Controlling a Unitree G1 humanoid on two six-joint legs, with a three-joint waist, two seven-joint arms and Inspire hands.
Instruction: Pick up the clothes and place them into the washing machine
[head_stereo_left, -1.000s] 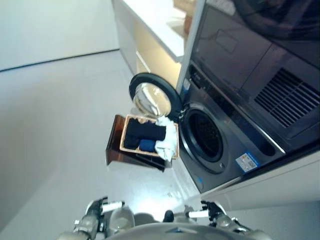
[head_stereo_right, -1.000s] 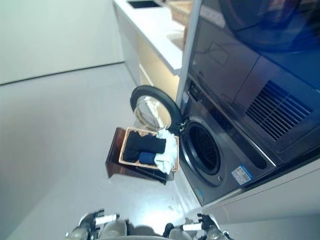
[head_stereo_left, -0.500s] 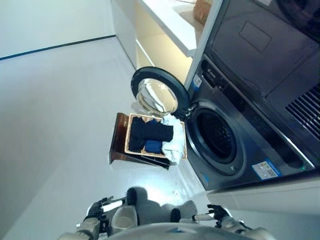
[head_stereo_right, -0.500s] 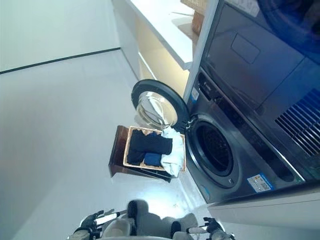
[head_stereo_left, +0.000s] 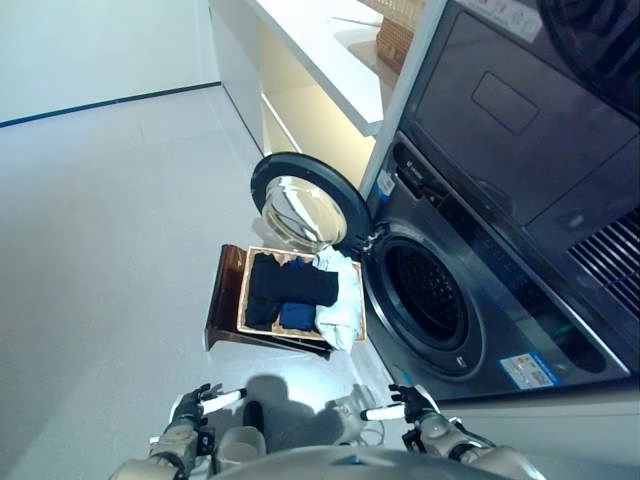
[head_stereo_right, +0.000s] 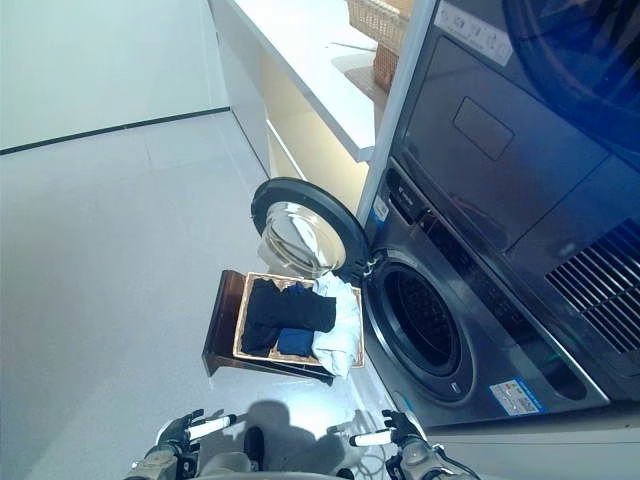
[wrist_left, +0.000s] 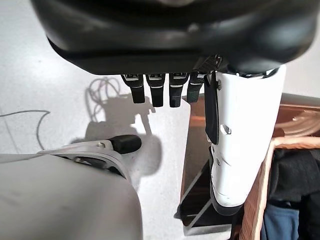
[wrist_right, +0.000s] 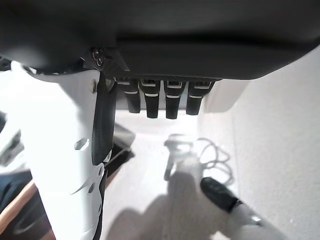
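A wicker basket (head_stereo_left: 246, 300) on a low brown stand (head_stereo_left: 222, 295) sits on the floor left of the washing machine (head_stereo_left: 470, 300). It holds a black garment (head_stereo_left: 290, 283), a blue one (head_stereo_left: 295, 316) and a white one (head_stereo_left: 338, 305) that hangs over the rim nearest the machine. The round door (head_stereo_left: 300, 205) is swung open and the drum opening (head_stereo_left: 425, 295) is dark. My left hand (head_stereo_left: 195, 408) and right hand (head_stereo_left: 410, 405) hang low, well short of the basket, both open and empty. The left wrist view shows straight fingers (wrist_left: 160, 90) with the basket (wrist_left: 260, 200) beyond; the right hand (wrist_right: 165, 102) is the same.
A second dark appliance (head_stereo_left: 520, 120) is stacked above the washer. A white counter (head_stereo_left: 320, 50) with a woven basket (head_stereo_right: 375, 20) on it runs along the wall behind the open door. Pale floor (head_stereo_left: 110, 220) stretches to the left of the stand.
The camera has shifted, so the whole scene sits a little differently. Basket, clothes and door have not moved. Both hands stay low and empty.
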